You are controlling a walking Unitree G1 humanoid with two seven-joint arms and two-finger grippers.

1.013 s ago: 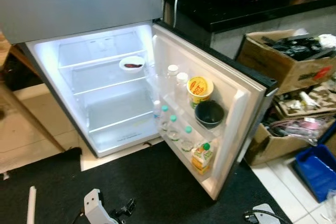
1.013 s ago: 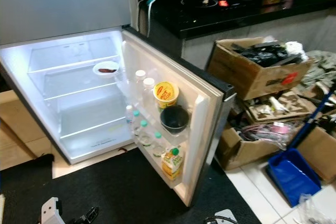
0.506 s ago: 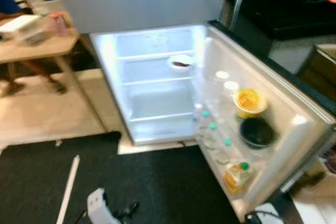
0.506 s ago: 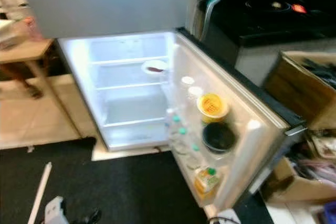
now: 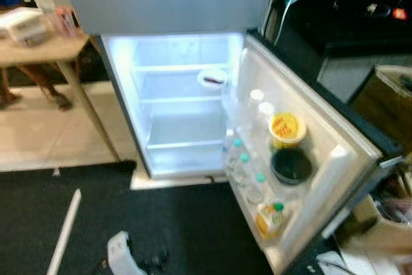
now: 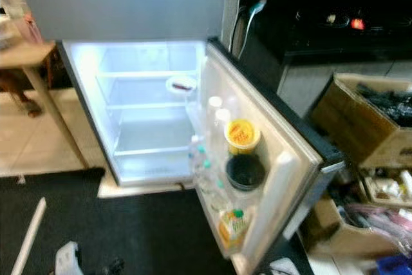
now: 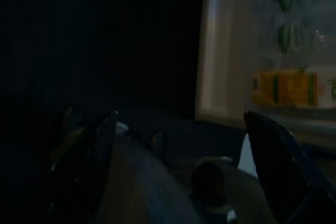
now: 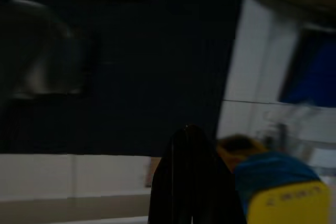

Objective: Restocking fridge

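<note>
I see white fridge (image 5: 122,94) lit, door (image 5: 325,136) swung wide, its shelves part stocked. Left gripper (image 7: 178,129) hangs low, fingers spread, empty. Right gripper (image 8: 190,140): grip state, I cannot tell. Blurred blue-and-yellow pack (image 8: 278,190) just beside it; I judge light, crushable, so take by flat sides.

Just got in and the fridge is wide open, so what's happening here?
The robot stands facing the open fridge, restocking. Nothing is being put in at this moment. The left gripper is open and empty, hanging low near the door, which holds bottles, a yellow tub and a juice carton.
</note>
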